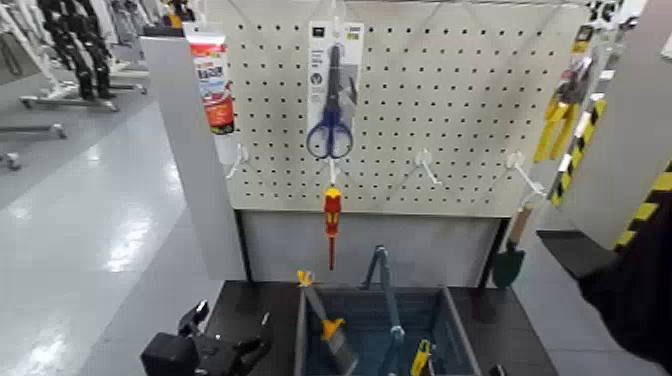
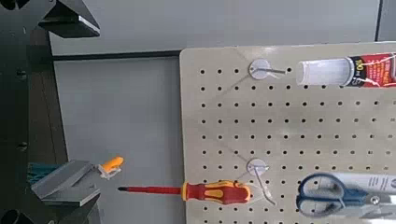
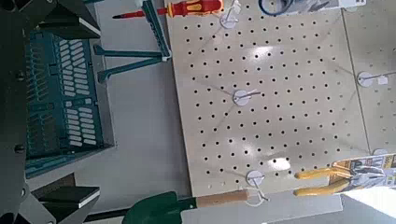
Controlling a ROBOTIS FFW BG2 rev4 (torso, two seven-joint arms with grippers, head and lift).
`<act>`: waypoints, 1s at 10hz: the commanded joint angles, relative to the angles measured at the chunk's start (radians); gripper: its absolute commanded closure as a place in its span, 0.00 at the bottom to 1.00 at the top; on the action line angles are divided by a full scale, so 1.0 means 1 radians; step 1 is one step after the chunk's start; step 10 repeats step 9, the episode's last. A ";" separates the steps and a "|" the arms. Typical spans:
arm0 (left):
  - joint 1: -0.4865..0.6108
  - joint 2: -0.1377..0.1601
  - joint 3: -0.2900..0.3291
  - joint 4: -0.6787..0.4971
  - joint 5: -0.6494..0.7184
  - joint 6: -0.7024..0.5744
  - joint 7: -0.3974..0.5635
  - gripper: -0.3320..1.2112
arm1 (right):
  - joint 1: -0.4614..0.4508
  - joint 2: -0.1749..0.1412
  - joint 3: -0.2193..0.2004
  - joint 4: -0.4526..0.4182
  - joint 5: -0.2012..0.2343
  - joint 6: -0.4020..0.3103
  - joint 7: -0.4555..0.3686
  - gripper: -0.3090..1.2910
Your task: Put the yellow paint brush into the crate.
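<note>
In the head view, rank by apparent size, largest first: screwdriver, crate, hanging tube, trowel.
1. Crate
2. Tube
3. Trowel and screwdriver, unranked: nearly equal in length, though the trowel's blade looks wider.

The head view's bottom edge cuts off the crate and, seemingly, the right hand.

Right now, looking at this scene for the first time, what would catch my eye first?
Probably the red-and-yellow screwdriver, hanging tip down from the pegboard, with blue-handled scissors right above it. Next, the dark crate below the board, with orange-yellow bits showing inside it. The yellow-handled pliers also stand out at the board's right edge in the head view.
</note>
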 commanded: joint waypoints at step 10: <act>0.107 0.003 0.005 -0.074 -0.116 -0.096 0.107 0.28 | 0.000 -0.006 -0.008 -0.016 0.019 0.048 -0.001 0.27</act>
